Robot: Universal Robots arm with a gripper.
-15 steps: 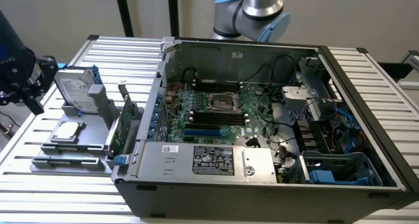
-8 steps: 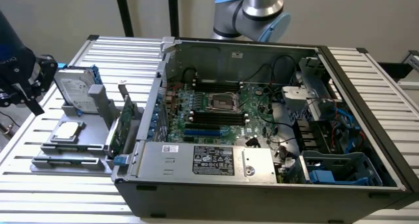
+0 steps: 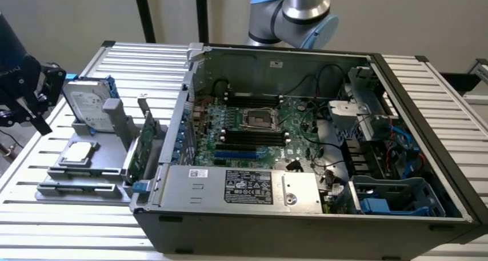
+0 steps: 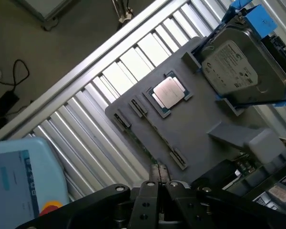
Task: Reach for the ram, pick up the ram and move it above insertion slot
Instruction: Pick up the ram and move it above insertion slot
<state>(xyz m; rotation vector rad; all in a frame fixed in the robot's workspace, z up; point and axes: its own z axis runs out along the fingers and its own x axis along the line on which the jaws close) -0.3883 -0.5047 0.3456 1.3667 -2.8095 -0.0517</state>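
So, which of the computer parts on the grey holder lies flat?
The CPU, the square silver chip: it lies flat on the grey holder, while the hard drive and the green expansion card stand on edge.

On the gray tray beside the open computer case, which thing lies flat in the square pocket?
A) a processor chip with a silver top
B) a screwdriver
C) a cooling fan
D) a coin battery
A: a square processor chip with a silver top lies flat in the pocket of the gray tray, near the hard drive that stands on the same tray.
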